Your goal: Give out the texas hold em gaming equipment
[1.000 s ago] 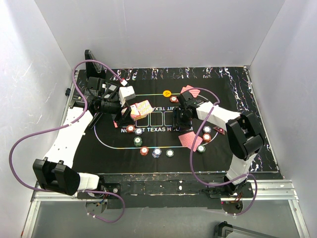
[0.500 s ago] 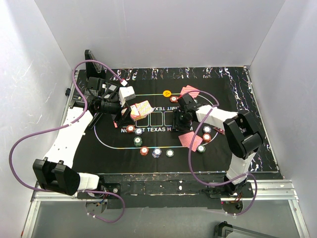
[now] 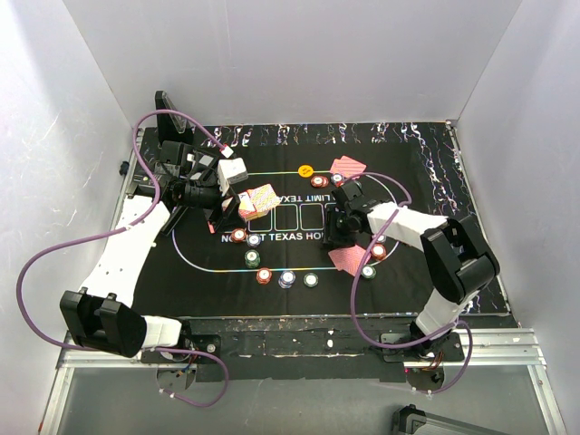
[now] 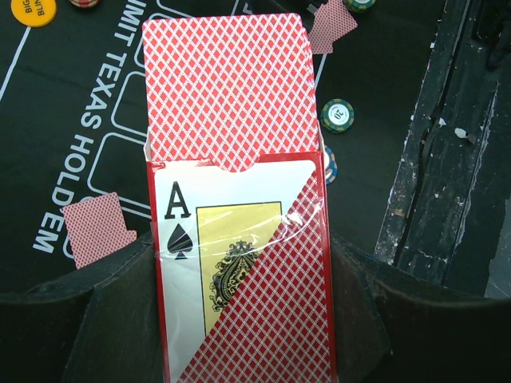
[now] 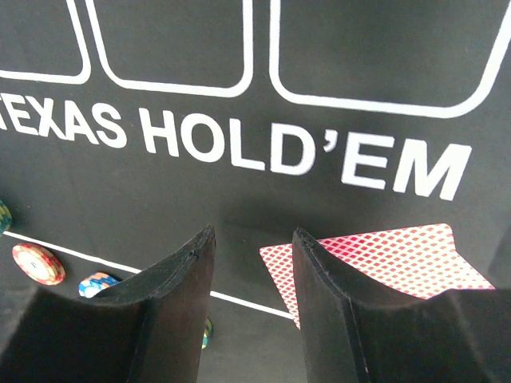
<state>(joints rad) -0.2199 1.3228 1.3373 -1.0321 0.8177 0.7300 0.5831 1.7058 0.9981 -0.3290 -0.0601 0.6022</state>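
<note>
Clamping the opened card deck [image 4: 235,199] above the mat [image 3: 426,272], the left hand [image 4: 239,335] looks mid-deal; the right hand [image 5: 251,239], half-spread and empty, hovers beside dealt cards [image 5: 383,255]. Chips [image 3: 286,278] lie along the mat; further dealing probably remains.

The mat [image 5: 120,199] is matt black, cloth-like, with smooth white print. A card [image 5: 383,255] lying on it looks like coated paper with a faint sheen. The card box [image 4: 239,279] is glossy cardboard under crinkled clear film. Chips [image 4: 338,114] on the mat shine like hard plastic. The right gripper [image 5: 253,235] has fingers [image 5: 176,303] of matt, faintly grainy black plastic. Beside the mat, the board [image 4: 431,159] shows scuffed, chipped black paint.
</note>
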